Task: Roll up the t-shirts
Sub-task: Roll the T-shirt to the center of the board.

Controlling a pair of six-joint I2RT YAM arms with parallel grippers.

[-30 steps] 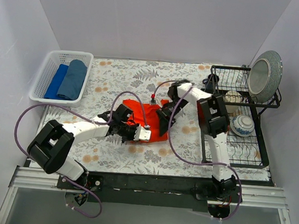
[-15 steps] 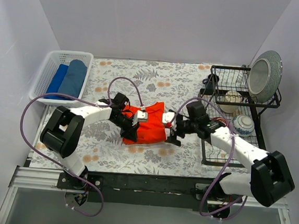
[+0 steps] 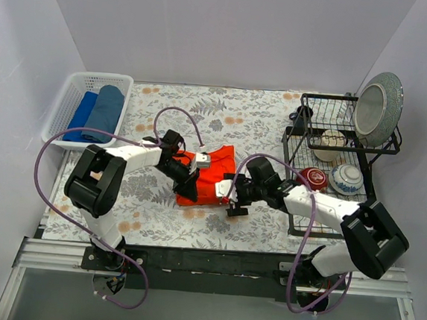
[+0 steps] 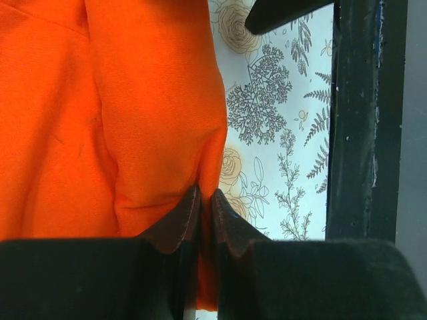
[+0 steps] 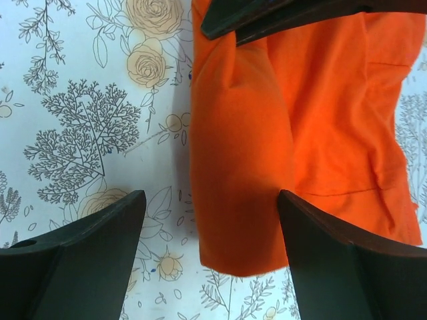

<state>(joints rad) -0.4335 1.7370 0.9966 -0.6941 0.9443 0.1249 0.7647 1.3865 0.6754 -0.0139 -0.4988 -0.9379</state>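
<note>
Fingers (image 4: 177, 230) of our left gripper (image 4: 205, 199) pinch together on a fold of the orange t-shirt (image 3: 213, 176) at the middle of the table (image 3: 262, 112), probably to anchor it; our right gripper (image 5: 210, 207) is spread wide above its edge, empty.

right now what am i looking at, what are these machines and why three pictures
Two robot arms are bolted at the near edge of a flowered table. The wide picture comes from a camera above and behind them. Each close-up comes from a camera on one wrist, looking past that arm's fingers. An orange t-shirt lies between the arms. The left gripper is pinched shut on a fold of it. The right gripper is open, straddling the shirt's edge. A royal blue t-shirt and a teal-blue t-shirt lie in a white basket far left. A dish rack stands on the right.
</note>
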